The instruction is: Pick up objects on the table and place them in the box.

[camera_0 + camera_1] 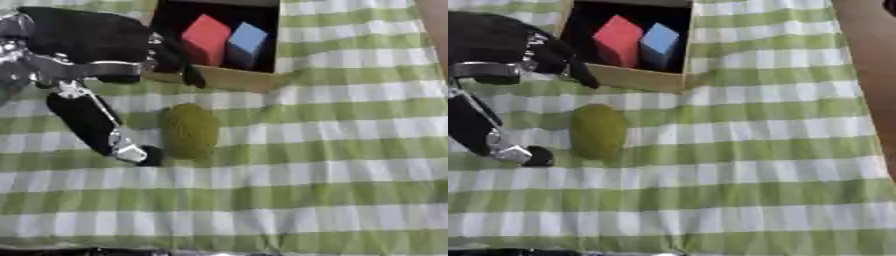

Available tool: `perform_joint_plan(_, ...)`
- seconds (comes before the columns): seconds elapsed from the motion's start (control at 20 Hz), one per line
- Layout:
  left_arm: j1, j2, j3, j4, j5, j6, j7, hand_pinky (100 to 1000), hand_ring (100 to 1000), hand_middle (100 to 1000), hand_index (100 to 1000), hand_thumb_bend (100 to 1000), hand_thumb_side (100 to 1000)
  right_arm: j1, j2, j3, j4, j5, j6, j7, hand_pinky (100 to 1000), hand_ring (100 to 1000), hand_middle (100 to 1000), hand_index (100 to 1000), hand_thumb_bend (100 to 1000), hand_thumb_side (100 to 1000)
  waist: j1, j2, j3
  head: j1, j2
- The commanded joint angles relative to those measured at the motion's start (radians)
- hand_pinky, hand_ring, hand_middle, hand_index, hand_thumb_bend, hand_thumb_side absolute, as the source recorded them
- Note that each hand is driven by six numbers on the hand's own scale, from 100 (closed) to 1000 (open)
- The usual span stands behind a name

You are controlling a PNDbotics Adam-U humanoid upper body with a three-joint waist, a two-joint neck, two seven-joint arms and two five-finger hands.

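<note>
An olive-green oval object [190, 131] lies on the checked cloth, just in front of the box. The cardboard box [219, 77] stands at the top middle, and its dark inside holds a red block [206, 40] and a blue block [247, 44]. My left hand [87, 40] comes in from the upper left, black with silver joints. It is open and spread. Its thumb [96, 125] reaches down along the left side of the green object, the tip close beside it. A finger [188, 75] hangs over the box's front left rim. The right hand does not show.
A green and white checked cloth [332, 175] covers the table, with wide room to the right and in front. A bare brown surface [868, 60] runs along the right edge, past the cloth.
</note>
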Motion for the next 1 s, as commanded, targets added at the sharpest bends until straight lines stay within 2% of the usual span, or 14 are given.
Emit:
perform_joint_plan(0.05, -0.003, -0.018, 0.000, 0.043, -0.054, -0.011, 0.023, 843, 828, 759, 899, 488, 471, -0.007, -0.018, -0.009, -0.014, 0.003, -0.006, 0.000, 875, 926, 558, 835, 100, 449, 0.002, -0.030, -0.001, 0.006, 0.002)
perform_joint_plan(0.25, 0.010, -0.045, -0.005, 0.104, -0.142, -0.045, 0.040, 846, 844, 801, 895, 485, 483, -0.007, -0.013, -0.008, -0.014, 0.002, -0.008, 0.001, 875, 927, 557, 834, 100, 449, 0.001, -0.028, -0.003, 0.007, -0.004)
perform_joint_plan(0.4, 0.019, -0.060, -0.012, 0.148, -0.173, -0.070, 0.041, 844, 843, 800, 896, 502, 486, -0.007, -0.009, -0.008, -0.014, 0.000, -0.009, 0.002, 875, 927, 556, 834, 100, 452, 0.001, -0.026, -0.004, 0.007, -0.004)
perform_joint_plan(0.6, 0.022, -0.076, -0.026, 0.196, -0.180, -0.103, 0.018, 827, 801, 742, 860, 499, 470, -0.007, -0.003, -0.009, -0.014, -0.002, -0.009, 0.001, 875, 928, 557, 835, 100, 453, -0.001, -0.025, -0.006, 0.009, -0.004)
perform_joint_plan(0.75, 0.023, -0.074, -0.035, 0.195, -0.178, -0.138, -0.010, 781, 733, 641, 781, 444, 442, -0.007, -0.002, -0.014, -0.014, -0.003, -0.008, -0.003, 875, 928, 557, 835, 100, 456, -0.001, -0.025, -0.008, 0.008, -0.001)
perform_joint_plan(0.8, 0.023, -0.072, -0.036, 0.188, -0.172, -0.147, -0.019, 759, 706, 612, 753, 387, 399, -0.006, -0.001, -0.016, -0.014, -0.003, -0.007, -0.005, 875, 929, 557, 835, 100, 458, -0.001, -0.025, -0.007, 0.008, -0.001)
perform_joint_plan(1.0, 0.020, -0.076, -0.034, 0.181, -0.151, -0.156, -0.038, 727, 672, 591, 729, 313, 334, -0.005, 0.004, -0.016, -0.014, -0.009, -0.003, -0.009, 874, 929, 553, 833, 100, 458, -0.001, -0.028, -0.007, 0.008, -0.004)
